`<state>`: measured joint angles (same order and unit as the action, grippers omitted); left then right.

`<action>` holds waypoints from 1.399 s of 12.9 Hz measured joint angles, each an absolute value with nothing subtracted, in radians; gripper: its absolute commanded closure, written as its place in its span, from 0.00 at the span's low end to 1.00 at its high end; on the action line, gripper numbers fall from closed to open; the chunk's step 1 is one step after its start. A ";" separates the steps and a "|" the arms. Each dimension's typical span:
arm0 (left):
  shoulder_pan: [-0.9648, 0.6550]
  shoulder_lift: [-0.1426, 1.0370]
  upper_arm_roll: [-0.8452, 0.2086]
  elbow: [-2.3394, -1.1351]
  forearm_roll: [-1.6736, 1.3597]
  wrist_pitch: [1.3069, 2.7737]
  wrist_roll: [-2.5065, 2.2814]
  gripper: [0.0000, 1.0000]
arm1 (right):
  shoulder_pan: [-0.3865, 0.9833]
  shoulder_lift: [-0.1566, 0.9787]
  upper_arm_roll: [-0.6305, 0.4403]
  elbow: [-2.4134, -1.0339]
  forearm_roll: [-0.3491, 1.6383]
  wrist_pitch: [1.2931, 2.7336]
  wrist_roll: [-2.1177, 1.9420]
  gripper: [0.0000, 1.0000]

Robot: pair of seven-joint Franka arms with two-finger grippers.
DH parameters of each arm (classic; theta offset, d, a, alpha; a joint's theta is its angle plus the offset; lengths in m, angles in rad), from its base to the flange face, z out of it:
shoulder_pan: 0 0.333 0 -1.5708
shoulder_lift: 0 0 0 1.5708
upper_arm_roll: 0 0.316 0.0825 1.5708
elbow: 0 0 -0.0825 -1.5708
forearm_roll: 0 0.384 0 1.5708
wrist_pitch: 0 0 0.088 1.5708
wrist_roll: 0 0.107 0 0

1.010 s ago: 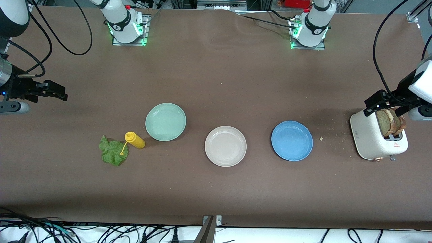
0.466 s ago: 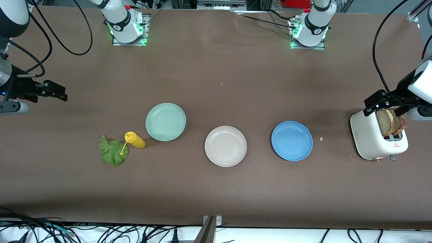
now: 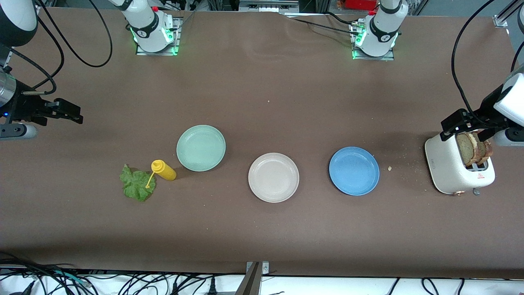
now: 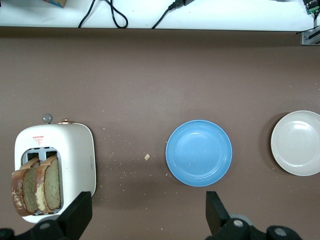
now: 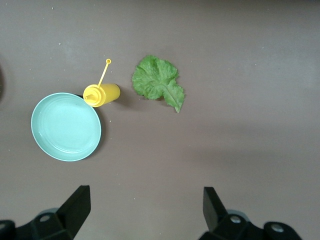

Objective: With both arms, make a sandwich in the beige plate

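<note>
The beige plate (image 3: 273,177) (image 4: 297,143) lies bare mid-table between a mint-green plate and a blue plate. No sandwich is in view. Tan bread slices (image 3: 473,148) (image 4: 37,185) stand in a white toaster (image 3: 450,170) (image 4: 75,150) at the left arm's end. A green lettuce leaf (image 3: 137,183) (image 5: 159,82) lies flat toward the right arm's end. My left gripper (image 3: 464,123) (image 4: 148,207) hangs open over the toaster's edge, holding nothing. My right gripper (image 3: 73,112) (image 5: 145,205) hangs open over bare table, holding nothing.
The mint-green plate (image 3: 201,148) (image 5: 66,126) and the blue plate (image 3: 354,171) (image 4: 199,152) flank the beige one. A yellow squeeze bottle (image 3: 163,170) (image 5: 102,94) lies between the lettuce and the mint plate. Crumbs dot the table by the toaster.
</note>
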<state>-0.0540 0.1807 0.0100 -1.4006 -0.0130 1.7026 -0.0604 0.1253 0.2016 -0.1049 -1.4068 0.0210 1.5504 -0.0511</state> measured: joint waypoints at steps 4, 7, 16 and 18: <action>-0.052 0.182 0.011 -1.409 -0.013 1.699 -0.060 0.00 | 0.126 0.167 -0.097 -1.477 0.021 1.573 -0.051 0.00; -0.052 0.182 0.011 -1.411 0.015 1.657 -0.060 0.00 | 0.126 0.106 -0.078 -1.558 0.021 1.624 -0.050 0.00; -0.054 0.183 0.010 -1.412 0.026 1.623 -0.060 0.00 | 0.126 0.093 -0.077 -1.577 0.021 1.631 -0.050 0.00; -0.053 0.185 0.010 -1.414 0.026 1.621 -0.060 0.00 | 0.126 0.093 -0.077 -1.577 0.021 1.631 -0.050 0.00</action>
<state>-0.0527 0.1851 0.0101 -1.4140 0.0259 1.6210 -0.0603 0.1260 0.0927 -0.0771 -1.5768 0.0211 1.6312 -0.0505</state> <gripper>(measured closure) 0.000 0.000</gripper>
